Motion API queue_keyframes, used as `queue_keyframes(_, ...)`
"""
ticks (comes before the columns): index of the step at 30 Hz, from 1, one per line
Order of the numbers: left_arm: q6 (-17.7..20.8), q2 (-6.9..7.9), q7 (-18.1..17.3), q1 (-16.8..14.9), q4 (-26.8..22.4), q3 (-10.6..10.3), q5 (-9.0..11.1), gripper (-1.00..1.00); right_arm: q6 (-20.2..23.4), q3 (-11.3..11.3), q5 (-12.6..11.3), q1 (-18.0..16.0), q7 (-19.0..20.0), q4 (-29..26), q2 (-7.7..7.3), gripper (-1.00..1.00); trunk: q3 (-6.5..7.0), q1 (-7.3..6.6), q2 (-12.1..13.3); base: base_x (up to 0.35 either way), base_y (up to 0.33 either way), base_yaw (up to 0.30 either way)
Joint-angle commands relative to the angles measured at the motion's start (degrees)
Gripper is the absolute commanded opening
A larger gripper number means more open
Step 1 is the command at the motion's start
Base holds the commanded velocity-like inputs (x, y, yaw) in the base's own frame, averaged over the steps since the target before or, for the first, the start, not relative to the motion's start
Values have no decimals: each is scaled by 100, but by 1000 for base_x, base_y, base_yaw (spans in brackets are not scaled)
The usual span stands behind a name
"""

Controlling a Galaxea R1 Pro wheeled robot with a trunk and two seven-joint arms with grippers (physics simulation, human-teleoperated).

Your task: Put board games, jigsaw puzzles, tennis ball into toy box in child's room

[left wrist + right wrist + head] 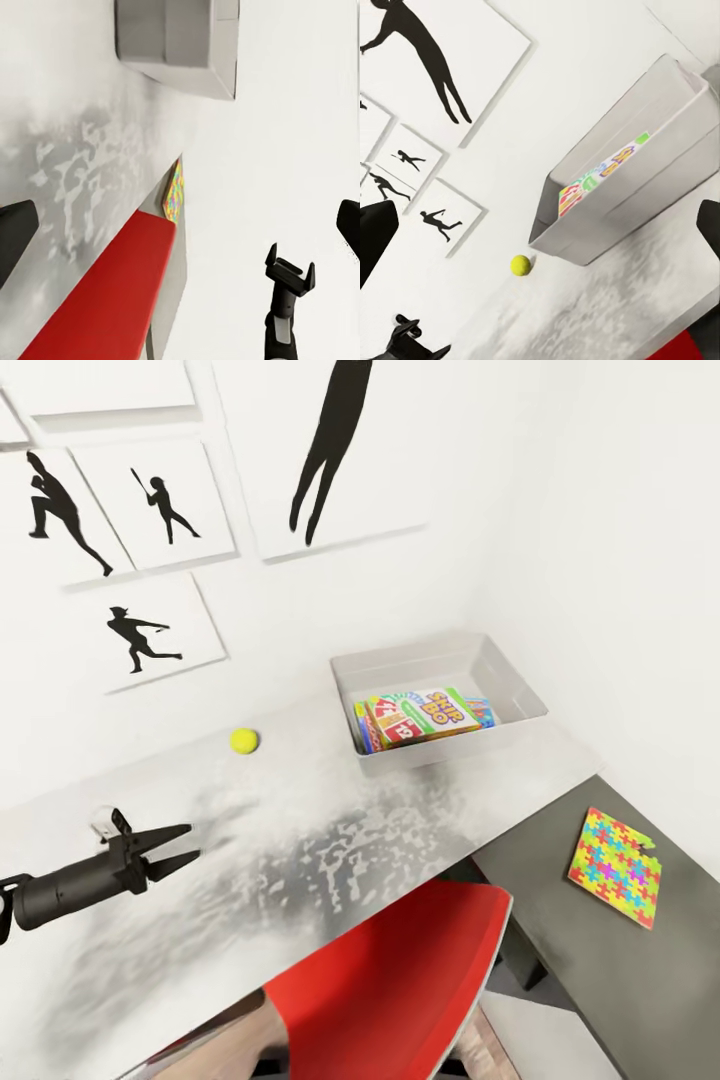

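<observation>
Here the left gripper [188, 848], jaws apart, hovers at the desk's [300, 840] eight o'clock; a clumsy grab could roll the ball [243, 740] off.

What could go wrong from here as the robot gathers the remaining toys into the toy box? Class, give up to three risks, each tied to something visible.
1. The tennis ball lies loose on the table; a nudge from the open left gripper might send it rolling off.
2. The jigsaw puzzle lies flat on a lower dark surface near its edge, so it may be hard to grasp and could slide off.
3. The red chair could obstruct the approach.
</observation>
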Motion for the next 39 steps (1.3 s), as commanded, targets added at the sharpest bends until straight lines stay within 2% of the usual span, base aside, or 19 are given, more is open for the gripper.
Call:
queue_keyframes(1, 23, -15, -32, 14, -2, 29, -23, 100, 57, -7, -5, -4, 16, 1, 35, 100, 0, 2, -8, -133, 3, 88)
queue_keyframes(3, 23, -26, -33, 32, -6, 66, -23, 100, 48, -2, -6, -4, 15, 2, 139, 100, 14, 2, -8, -226, 2, 131)
queue_keyframes(6, 24, 5, -38, 42, -3, 135, -26, 100, -55, 46, -4, -4, 8, -13, 211, 100, 35, 2, -8, -212, 1, 181)
queue_keyframes(12, 27, 13, -40, 45, -1, 200, -27, 100, -205, 33, -10, -4, 16, -32, 240, 100, 51, 2, -8, -67, 0, 84)
queue_keyframes(15, 38, 18, -41, 45, 0, 213, -27, 100, -228, 97, -12, -4, 16, -30, 249, 100, 59, 2, -8, -233, 32, -48)
queue_keyframes(20, 41, 19, -40, 45, -2, 213, -27, 100, -243, 256, -10, -4, 16, -24, 250, 100, 88, 2, -8, -241, 105, -165)
queue_keyframes(29, 47, 26, -59, 45, 0, 218, -27, 100, -248, 301, -6, -4, 13, -28, 252, 100, 149, 2, -8, -137, 18, -214)
queue_keyframes(39, 50, 28, -210, 53, -1, 246, -32, 100, -256, 305, -3, -4, 6, -5, 252, 100, 217, 2, -8, 24, 122, -219)
